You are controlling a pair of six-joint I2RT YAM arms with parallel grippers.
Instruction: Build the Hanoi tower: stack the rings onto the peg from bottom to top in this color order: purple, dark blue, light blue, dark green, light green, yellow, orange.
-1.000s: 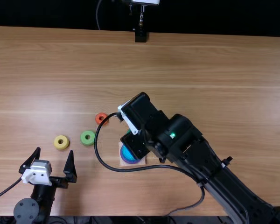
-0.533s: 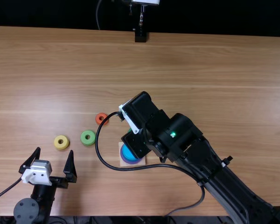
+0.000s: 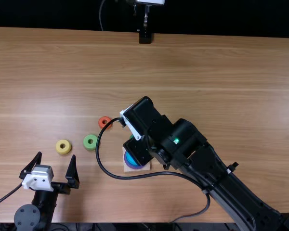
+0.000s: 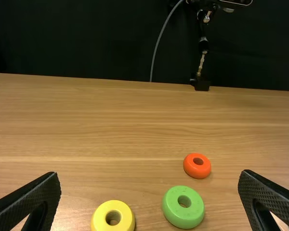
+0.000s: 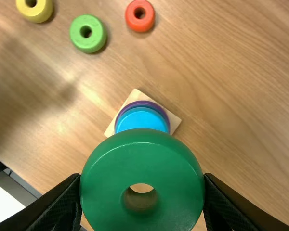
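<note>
1. Holding the dark green ring (image 5: 142, 163) in the right gripper (image 3: 137, 150), pinched right across its width, hole showing to the right wrist view!
2. Just beside it in that view, spotting the light blue ring (image 5: 142, 119), lying on the dark blue ring over the purple ring (image 5: 143, 103), all on the square wooden base (image 5: 175, 121). Can't tell the height of the held ring over the stack.
3. Over to the loose 3, flat on the table (image 3: 207, 62): finding the orange ring (image 3: 104, 122) farthest out, next the light green ring (image 3: 90, 142), then the yellow ring (image 3: 63, 147) nearest the left arm.
4. Down at the near left, seeing the left gripper (image 3: 57, 155) empty, 2 fingers spread wide.
5. Looping past the light green ring with the right arm's black cable (image 3: 120, 178).
</note>
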